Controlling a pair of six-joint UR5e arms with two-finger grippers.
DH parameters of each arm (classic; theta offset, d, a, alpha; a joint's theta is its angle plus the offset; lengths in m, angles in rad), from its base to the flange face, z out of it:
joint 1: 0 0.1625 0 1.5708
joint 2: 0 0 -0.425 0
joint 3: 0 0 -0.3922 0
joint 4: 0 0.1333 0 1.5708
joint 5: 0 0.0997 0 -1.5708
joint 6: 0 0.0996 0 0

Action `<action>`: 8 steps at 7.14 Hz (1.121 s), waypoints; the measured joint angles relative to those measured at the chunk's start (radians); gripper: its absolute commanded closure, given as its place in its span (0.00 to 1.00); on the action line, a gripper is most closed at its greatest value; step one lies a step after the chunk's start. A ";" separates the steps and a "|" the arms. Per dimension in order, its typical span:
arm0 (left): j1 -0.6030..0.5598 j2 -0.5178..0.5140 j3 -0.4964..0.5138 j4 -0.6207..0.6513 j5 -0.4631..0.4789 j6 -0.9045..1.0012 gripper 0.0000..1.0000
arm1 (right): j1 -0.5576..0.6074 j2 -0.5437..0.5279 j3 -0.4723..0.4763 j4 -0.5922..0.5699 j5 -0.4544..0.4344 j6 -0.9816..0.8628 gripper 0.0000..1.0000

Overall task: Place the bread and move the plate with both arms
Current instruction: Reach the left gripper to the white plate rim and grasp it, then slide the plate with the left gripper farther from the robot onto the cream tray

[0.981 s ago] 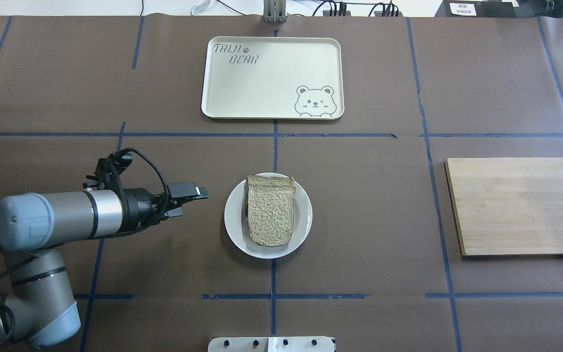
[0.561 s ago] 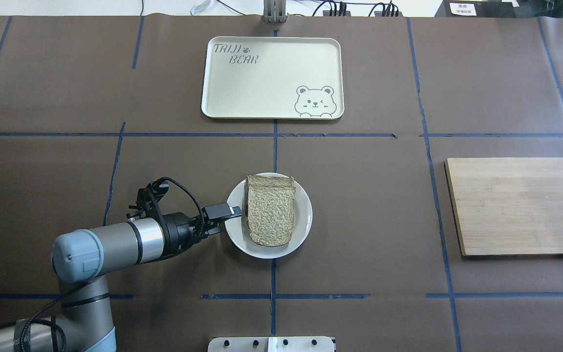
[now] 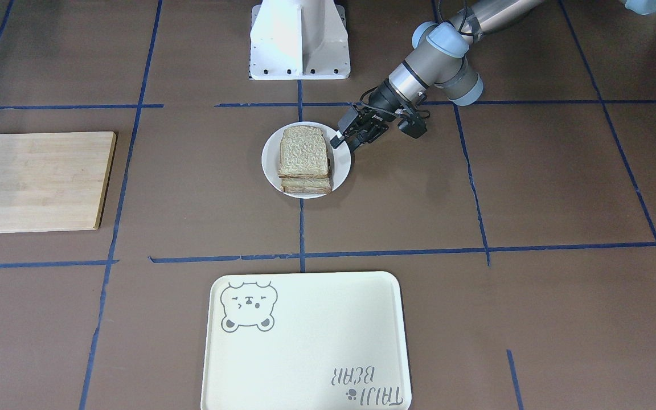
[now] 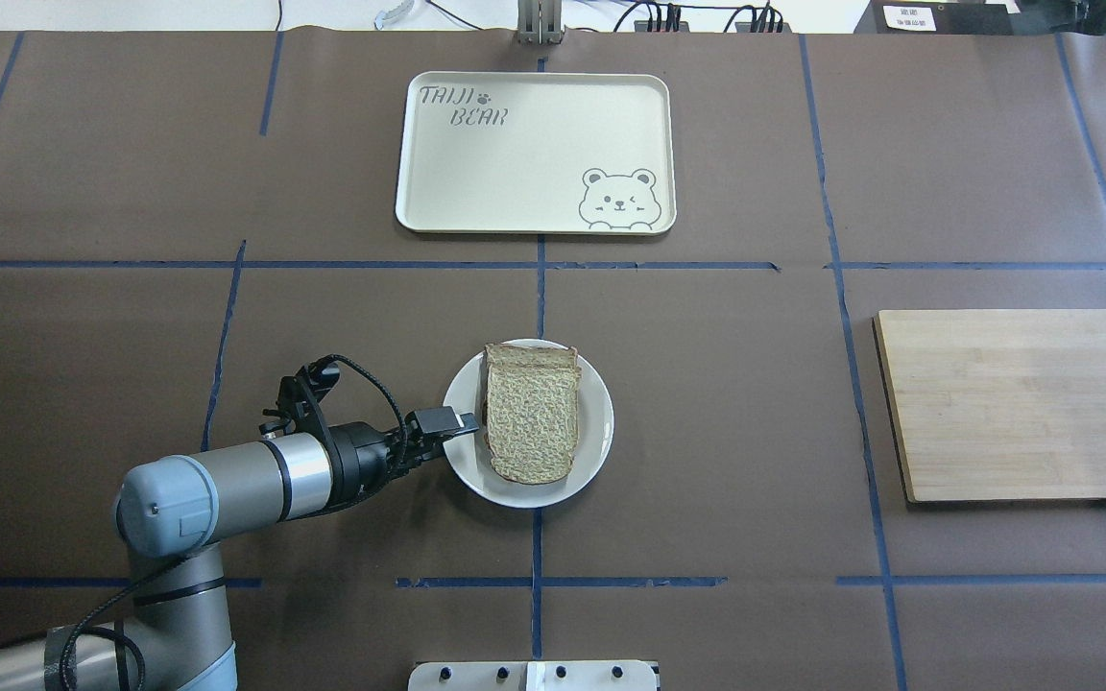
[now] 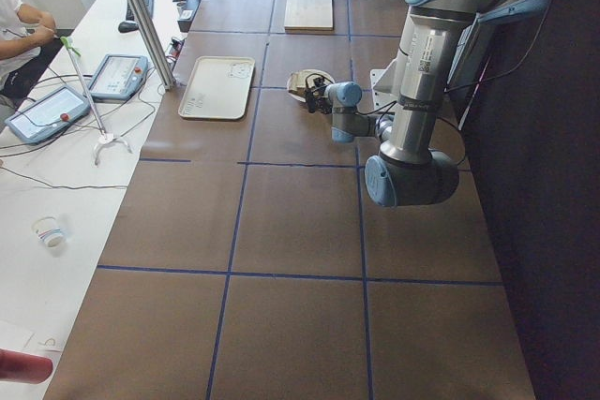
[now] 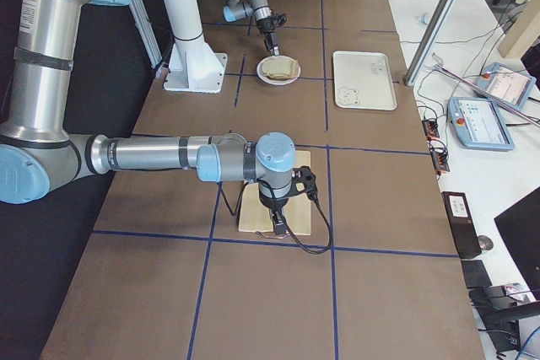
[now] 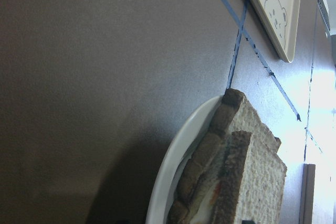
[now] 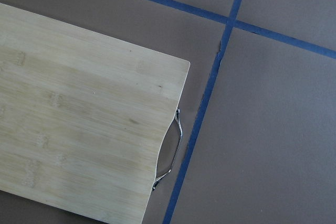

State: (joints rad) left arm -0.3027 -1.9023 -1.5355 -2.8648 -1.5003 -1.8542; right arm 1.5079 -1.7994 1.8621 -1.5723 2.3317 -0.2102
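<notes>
The bread [image 4: 532, 422] is a tan speckled slice lying on top of a stacked sandwich on the small white plate [image 4: 598, 422] at the table's middle. Both also show in the front view, the bread [image 3: 303, 149] on the plate [image 3: 269, 160]. My left gripper [image 4: 457, 424] is at the plate's left rim, the right rim in the front view [image 3: 341, 140]. Its jaws are apart, one finger over the rim. The left wrist view shows the plate's edge [image 7: 173, 166] and the sandwich's side [image 7: 252, 182] up close. My right gripper [image 6: 278, 227] hangs over the wooden board; I cannot tell whether it is open.
A cream bear tray [image 4: 534, 154] lies at the far side of the table beyond the plate. A wooden cutting board [image 4: 1019, 403] lies at the right, also under the right wrist camera [image 8: 79, 129]. The white base block [image 3: 299, 40] stands on the robot's side.
My left arm has swung right and a little nearer, bringing its gripper from well left of the plate to the plate's left rim. The bread and plate have not moved.
</notes>
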 measured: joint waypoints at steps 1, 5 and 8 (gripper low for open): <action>0.000 -0.009 0.014 -0.001 0.000 0.000 0.59 | 0.000 0.000 0.000 0.000 0.000 0.000 0.00; 0.000 -0.024 0.036 -0.002 -0.002 0.001 0.92 | 0.000 0.000 -0.001 0.000 0.000 0.000 0.00; 0.000 -0.022 0.037 -0.044 -0.002 0.002 0.97 | 0.000 0.000 -0.002 0.000 -0.001 0.001 0.00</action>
State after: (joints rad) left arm -0.3025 -1.9246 -1.4987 -2.9091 -1.5019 -1.8517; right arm 1.5079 -1.7994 1.8600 -1.5724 2.3305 -0.2088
